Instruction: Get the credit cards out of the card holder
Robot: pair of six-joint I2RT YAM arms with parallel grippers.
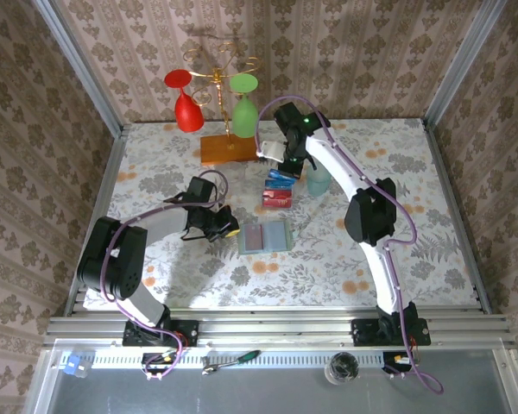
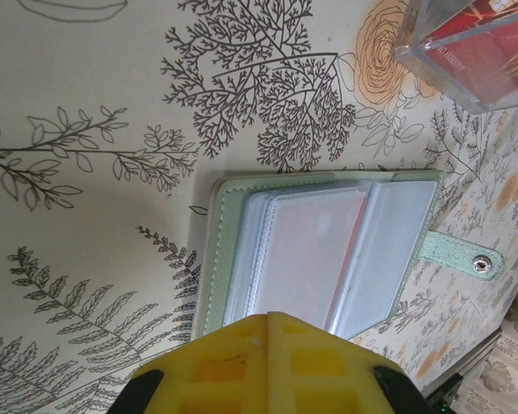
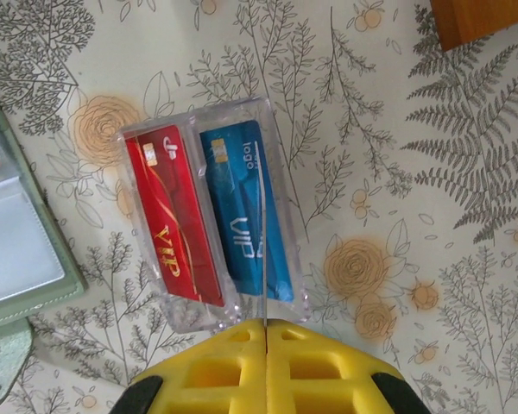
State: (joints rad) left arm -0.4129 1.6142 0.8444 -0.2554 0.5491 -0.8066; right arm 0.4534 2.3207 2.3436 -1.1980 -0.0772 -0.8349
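Where the holder (image 1: 266, 235) lies open on the table (image 1: 397, 250) between the arms, its clear sleeves face up. Through the frosted plastic one pinkish card (image 2: 315, 250) shows, its print too blurred to read, and the left claw (image 2: 268, 321) cuts off the holder's near edge. That claw sits at this edge with its yellow fingers pressed together and nothing between them; whether it touches the holder can't be told. The right claw (image 3: 266, 326) is likewise closed, above a clear box (image 3: 155, 131) just beyond the holder, where a red card (image 3: 174, 226) and a blue card (image 3: 237, 203) lie side by side. A thin pale line runs from the finger seam up across the blue card; whether it is a card pinched edge-on or part of the box can't be told. A slab (image 3: 483, 17) is cropped at the corner.
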